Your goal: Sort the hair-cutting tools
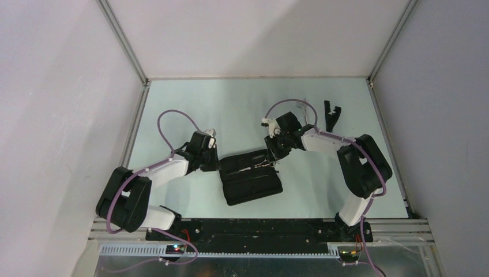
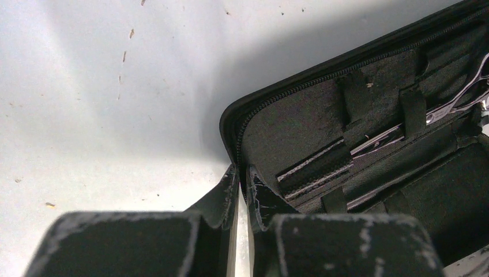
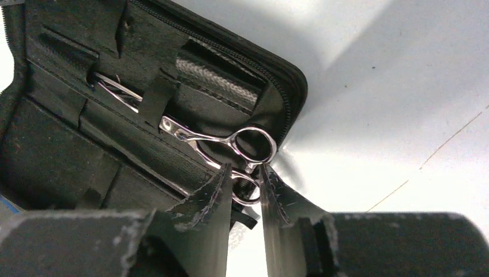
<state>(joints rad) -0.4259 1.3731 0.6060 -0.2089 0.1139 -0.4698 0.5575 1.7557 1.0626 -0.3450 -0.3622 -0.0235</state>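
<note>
A black zip case [image 1: 254, 184] lies open mid-table. A pair of silver scissors [image 3: 190, 134] sits under its elastic straps, ring handles sticking out past the case's edge; it also shows in the left wrist view [image 2: 444, 109]. My right gripper [image 3: 245, 170] is part open just above the lower ring handle, at the case's far right corner [image 1: 275, 157]. My left gripper [image 2: 242, 173] is pinched on the case's zipped rim [image 2: 230, 133], at its left end [image 1: 214, 164]. The black comb-like tool [image 1: 330, 115] lies at the back right. A second pair of scissors is not clearly visible.
Walls close in the table on the left, back and right. A metal frame rail [image 1: 377, 109] runs along the right edge near the comb-like tool. The case's lower half [image 1: 254, 190] lies toward the arm bases.
</note>
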